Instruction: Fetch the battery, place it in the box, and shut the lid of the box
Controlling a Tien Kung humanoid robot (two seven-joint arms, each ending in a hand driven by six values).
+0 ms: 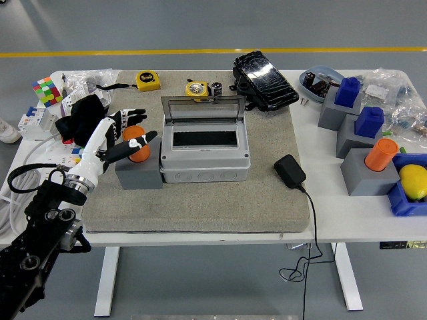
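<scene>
The battery is an orange cylinder standing upright in a grey holder block on the left of the grey mat. My left hand reaches in from the lower left and is open around the battery, with its thumb across the front and its fingers behind. The battery still sits in the holder. Just right of the holder is the grey box, with its clear lid standing open at the back and a dark slot showing inside. The right arm is out of view.
A black adapter with a cable lies right of the box. At the far right, grey blocks carry another orange cylinder and blue pieces. A black case, a yellow tape measure and a colour cube lie at the back.
</scene>
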